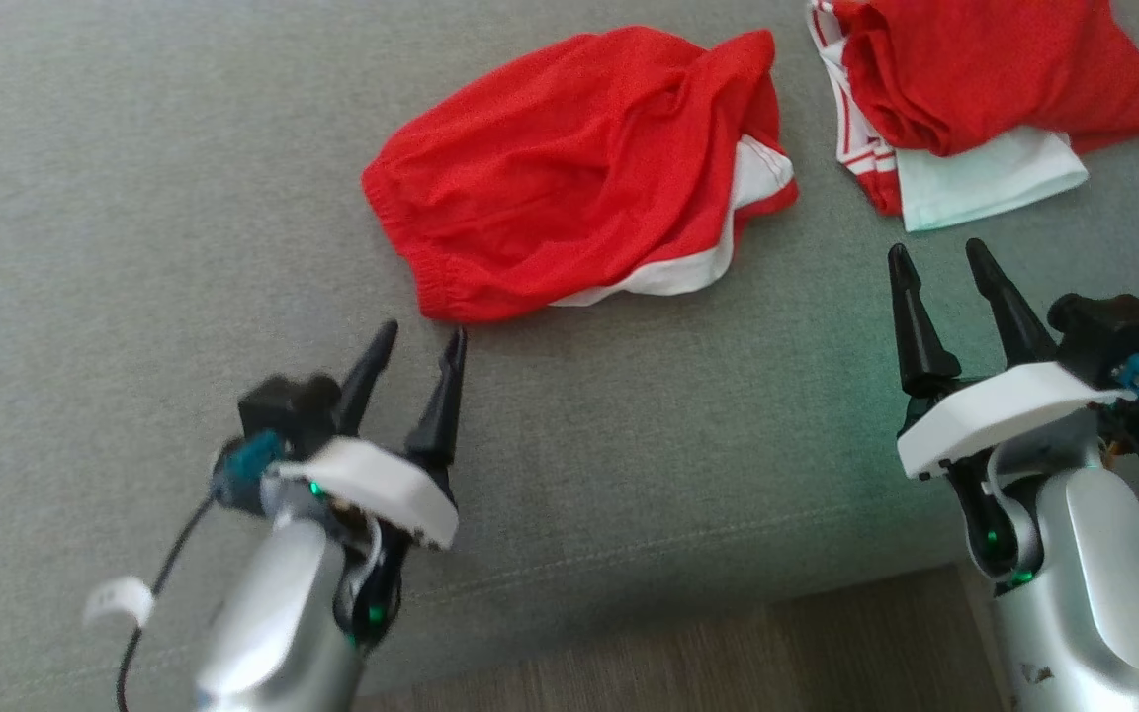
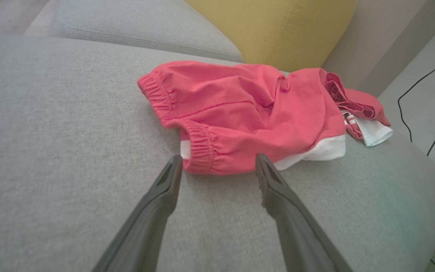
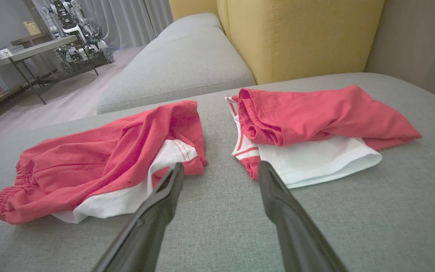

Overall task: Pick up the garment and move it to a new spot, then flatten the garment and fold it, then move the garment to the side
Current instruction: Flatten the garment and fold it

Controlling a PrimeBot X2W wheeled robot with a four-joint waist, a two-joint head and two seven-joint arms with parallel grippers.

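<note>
The shorts lie crumpled near the middle of the grey cushion. They are red, with white lining showing along the near and right edges and an elastic edge at the left end.

Nearest to us, wood floor shows below the cushion's front seam, and our two arms reach in over it. The left gripper has its fingers spread wide and holds nothing. Its tips are just short of the elastic corner of the shorts. From the left wrist that corner sits between the two fingers, and we cannot tell whether either one touches it.

The right gripper is also wide and empty, above bare cushion. It points at the gap between the shorts and a pile to their right — red cloth folded over white, with red-striped trim at its left edge. The pile lies apart from the shorts.

Behind both we see a yellow backrest, and left of it a second grey seat. Farthest off are a table and pale curtains.
</note>
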